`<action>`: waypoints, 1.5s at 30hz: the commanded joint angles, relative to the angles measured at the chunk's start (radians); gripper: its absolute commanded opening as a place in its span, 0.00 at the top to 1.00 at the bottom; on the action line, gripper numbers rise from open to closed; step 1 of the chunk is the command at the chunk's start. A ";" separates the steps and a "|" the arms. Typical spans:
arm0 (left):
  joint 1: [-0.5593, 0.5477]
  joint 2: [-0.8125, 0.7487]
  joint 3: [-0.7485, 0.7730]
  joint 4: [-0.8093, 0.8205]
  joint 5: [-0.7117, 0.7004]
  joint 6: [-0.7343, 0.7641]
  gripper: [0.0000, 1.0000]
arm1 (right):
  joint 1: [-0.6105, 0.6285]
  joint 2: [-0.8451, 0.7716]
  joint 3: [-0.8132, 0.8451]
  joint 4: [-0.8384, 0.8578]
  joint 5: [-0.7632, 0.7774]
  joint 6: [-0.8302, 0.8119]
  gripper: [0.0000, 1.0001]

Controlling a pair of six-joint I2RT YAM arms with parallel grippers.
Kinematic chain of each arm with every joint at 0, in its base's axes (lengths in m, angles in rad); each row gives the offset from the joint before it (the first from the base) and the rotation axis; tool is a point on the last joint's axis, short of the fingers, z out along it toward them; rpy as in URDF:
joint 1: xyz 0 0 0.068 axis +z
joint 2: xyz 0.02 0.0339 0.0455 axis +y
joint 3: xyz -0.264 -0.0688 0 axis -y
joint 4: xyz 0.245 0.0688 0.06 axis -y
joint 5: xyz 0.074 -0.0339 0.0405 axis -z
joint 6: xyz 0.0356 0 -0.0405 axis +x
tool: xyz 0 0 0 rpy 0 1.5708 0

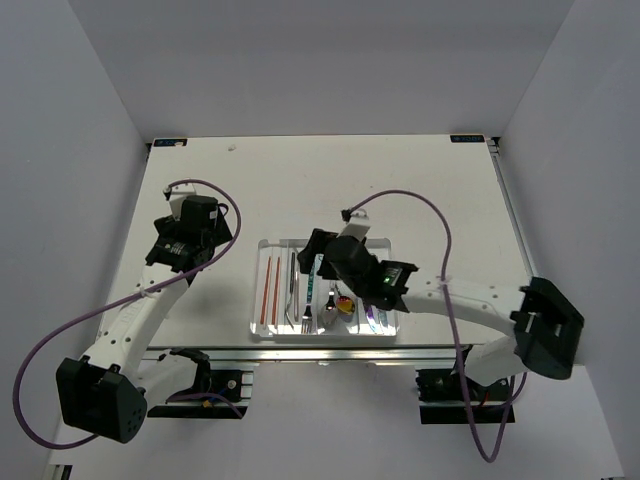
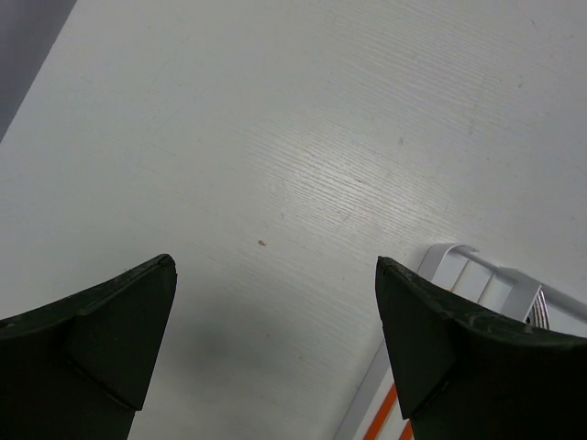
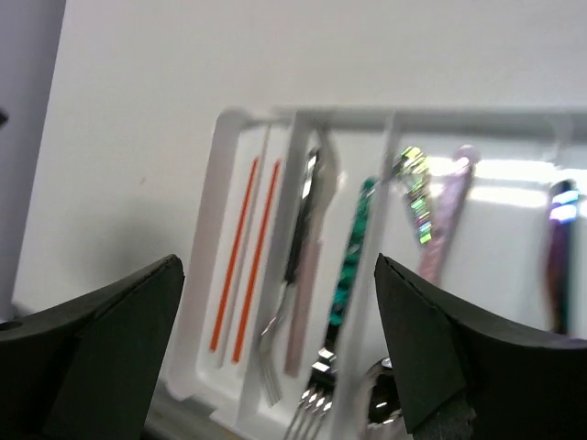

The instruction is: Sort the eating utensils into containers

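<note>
Entry, sorting station.

- Shallow clear-plastic rectangular tray: all the utensils I can see lie inside it, long axes parallel to its dividers.
- Two thin red-orange chopsticks: in the tray's leftmost compartment.
- Teal-handled metal fork, with pink and iridescent pieces: in compartments to the right of the chopsticks.
- Right gripper: directly above the tray, jaws spread wide, nothing between them.
- Left gripper: off the tray's left side over bare table, jaws wide, empty.

I judge the right arm nearer, and lifting straight up as the likely next move.
</note>
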 commanded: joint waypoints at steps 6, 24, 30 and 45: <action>0.004 -0.077 0.049 -0.063 -0.203 -0.063 0.02 | -0.367 -0.266 -0.080 -0.222 -0.015 -0.437 0.11; 0.086 -0.356 -0.055 -0.074 -0.214 -0.057 0.02 | -0.564 -0.748 -0.078 -0.672 0.194 -0.486 0.11; 0.086 -0.319 -0.066 -0.048 -0.171 -0.043 0.02 | -0.564 -0.797 -0.094 -0.684 0.197 -0.491 0.11; 0.086 -0.350 -0.075 -0.040 -0.160 -0.040 0.02 | -0.564 -0.825 -0.105 -0.669 0.171 -0.500 0.11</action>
